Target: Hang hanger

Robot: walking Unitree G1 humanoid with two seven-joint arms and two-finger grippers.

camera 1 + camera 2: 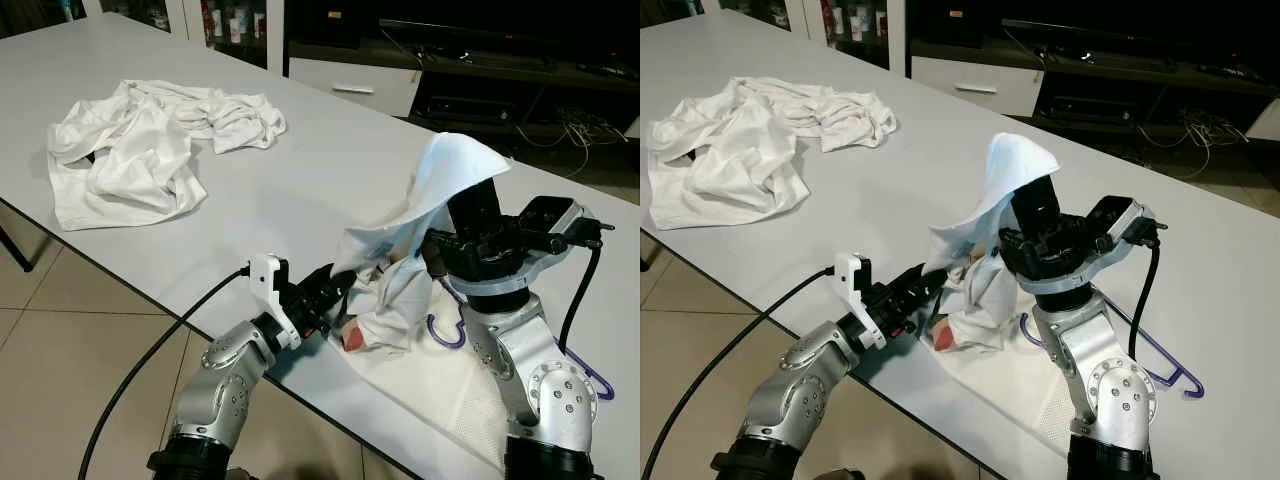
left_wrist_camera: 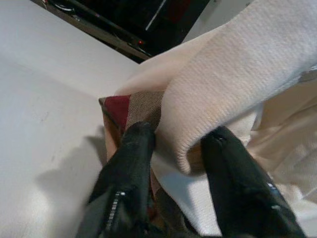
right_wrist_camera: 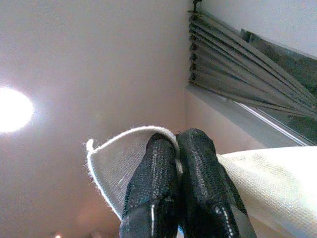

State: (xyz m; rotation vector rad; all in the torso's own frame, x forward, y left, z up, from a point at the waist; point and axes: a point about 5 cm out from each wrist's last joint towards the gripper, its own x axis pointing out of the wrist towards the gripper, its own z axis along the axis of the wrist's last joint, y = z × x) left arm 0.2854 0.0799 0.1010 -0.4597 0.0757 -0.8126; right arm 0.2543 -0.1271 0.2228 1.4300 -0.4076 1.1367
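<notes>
While the right gripper (image 1: 462, 190) pinches the white shirt (image 1: 400, 290) up, the purple hanger (image 1: 585, 375) lies right, nearer it; the left gripper (image 1: 335, 285) straddles the collar, fingers parted.

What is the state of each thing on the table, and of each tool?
White garment: one edge lifted, the rest lying on the table.
Purple hanger: lying flat, partly under the garment.
Second white garment: crumpled, untouched.
Right tool: shut on the garment's edge, pointing up.
Left tool: open around a fold.
</notes>
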